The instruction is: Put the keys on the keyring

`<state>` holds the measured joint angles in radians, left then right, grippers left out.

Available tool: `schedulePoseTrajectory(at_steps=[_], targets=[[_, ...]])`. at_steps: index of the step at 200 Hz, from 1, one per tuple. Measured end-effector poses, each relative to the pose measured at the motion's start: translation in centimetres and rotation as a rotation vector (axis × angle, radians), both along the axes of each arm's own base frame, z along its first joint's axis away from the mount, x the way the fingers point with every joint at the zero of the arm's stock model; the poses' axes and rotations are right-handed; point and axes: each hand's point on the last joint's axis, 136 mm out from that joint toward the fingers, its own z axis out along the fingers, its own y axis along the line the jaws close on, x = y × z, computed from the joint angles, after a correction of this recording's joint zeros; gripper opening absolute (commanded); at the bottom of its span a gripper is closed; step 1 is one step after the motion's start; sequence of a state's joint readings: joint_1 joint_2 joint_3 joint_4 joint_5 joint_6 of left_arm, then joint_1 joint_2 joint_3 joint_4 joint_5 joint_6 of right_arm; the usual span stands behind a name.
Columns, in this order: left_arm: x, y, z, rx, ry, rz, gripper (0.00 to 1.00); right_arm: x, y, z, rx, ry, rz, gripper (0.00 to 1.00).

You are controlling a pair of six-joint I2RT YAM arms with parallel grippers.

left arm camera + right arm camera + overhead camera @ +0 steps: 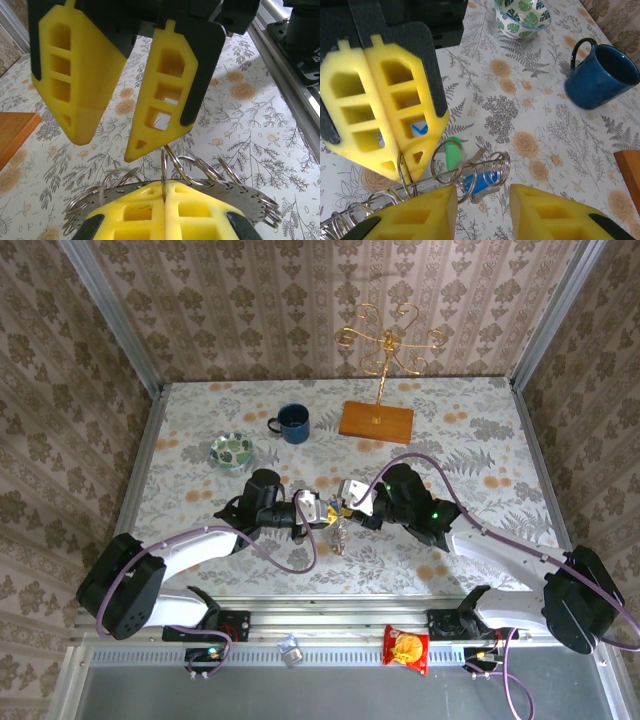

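Two yellow-fingered claws meet low over the table. The left gripper is pinched tight on one thin wire loop of the keyring, and the right gripper stands part-way open just beside it, gripping nothing. Keys with blue and green tags dangle among the coils. Beyond sit a leaf-patterned dish and a blue mug. A nudge from the right fingers could twist the wire out of that narrow pinch, dropping ring and keys.
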<state>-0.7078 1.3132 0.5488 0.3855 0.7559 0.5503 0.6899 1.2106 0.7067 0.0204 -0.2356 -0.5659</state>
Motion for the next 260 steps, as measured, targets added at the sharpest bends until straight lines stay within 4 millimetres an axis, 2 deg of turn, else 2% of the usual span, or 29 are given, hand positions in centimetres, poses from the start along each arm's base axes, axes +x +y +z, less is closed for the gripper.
schedulePoseTrajectory(at_steps=[31,66,81,108,143,194,260], targets=[[-0.1,-0.1,0.1,0.001,-0.021,-0.005,0.00,0.8,0.1,0.5,0.038,0.041,-0.023,0.37],[-0.3,0.1,0.4,-0.003,-0.047,0.000,0.00,2.0,-1.4,2.1,0.124,0.118,-0.070,0.41],[-0.3,0.1,0.2,-0.003,-0.047,0.001,0.00,1.1,-2.0,2.5,0.138,0.145,-0.057,0.42],[-0.4,0.3,-0.1,-0.001,-0.047,0.005,0.00,-1.9,-2.2,3.2,0.160,0.184,0.016,0.46],[-0.3,0.2,0.1,-0.007,-0.055,0.007,0.00,-4.0,-1.5,1.7,0.135,0.246,0.086,0.56],[-0.3,0.2,0.1,-0.007,-0.055,0.006,0.00,-4.4,-0.8,-1.8,0.053,0.341,0.129,0.58],[-0.2,0.2,0.1,-0.005,-0.058,0.013,0.00,-5.3,0.5,-1.4,0.049,0.345,0.205,0.57]])
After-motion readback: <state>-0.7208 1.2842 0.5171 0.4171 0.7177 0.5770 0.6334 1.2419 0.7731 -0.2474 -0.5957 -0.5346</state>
